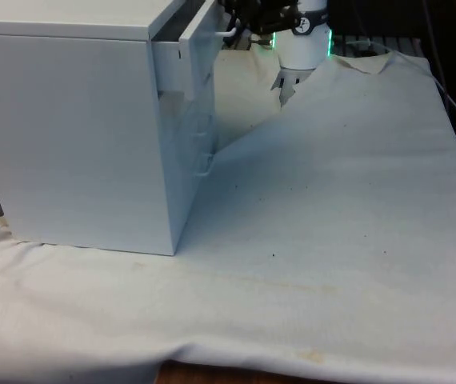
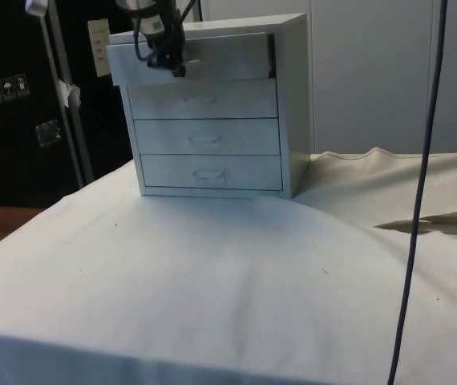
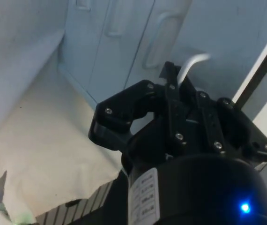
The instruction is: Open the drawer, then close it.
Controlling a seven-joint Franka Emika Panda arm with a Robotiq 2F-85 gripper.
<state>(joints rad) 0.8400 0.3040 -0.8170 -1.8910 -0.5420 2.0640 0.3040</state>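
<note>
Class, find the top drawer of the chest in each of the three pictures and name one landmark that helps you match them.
Front view: top drawer juts out at the chest's upper corner.
Side view: top drawer pulled out above three shut ones.
Wrist view: its front just beyond the fingers.
Shared landmark: its handle, at the gripper.

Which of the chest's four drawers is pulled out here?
The top drawer: its front stands out from the chest, with the end effector at its handle. The three drawers below sit flush.
</note>
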